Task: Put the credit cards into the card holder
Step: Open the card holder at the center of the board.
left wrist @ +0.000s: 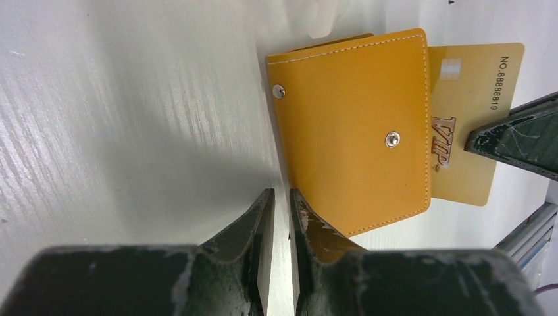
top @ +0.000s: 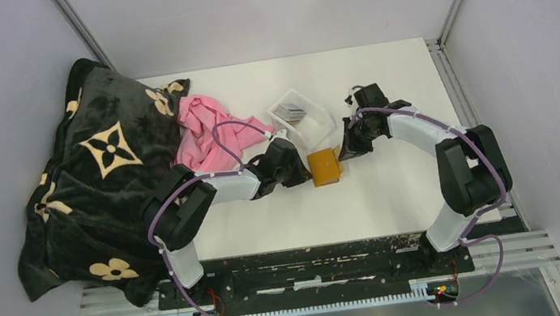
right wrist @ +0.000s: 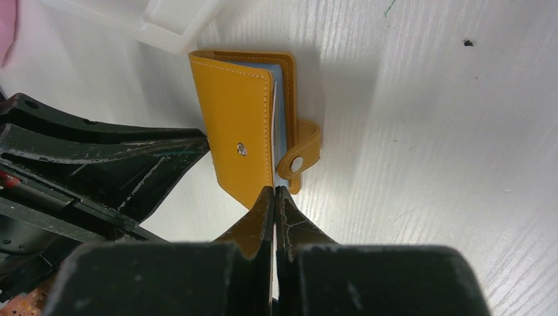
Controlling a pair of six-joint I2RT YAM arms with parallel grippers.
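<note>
Both sides of card holder crowded: right gripper clenched atop credit card, left gripper ajar, tray adjacent.

gold card, "VIP" in raised lettering; "NO.88888819" near its edge

We see the card holder at frame centre, our left gripper at its left edge, right gripper at its upper right, clear tray just above it.
</note>
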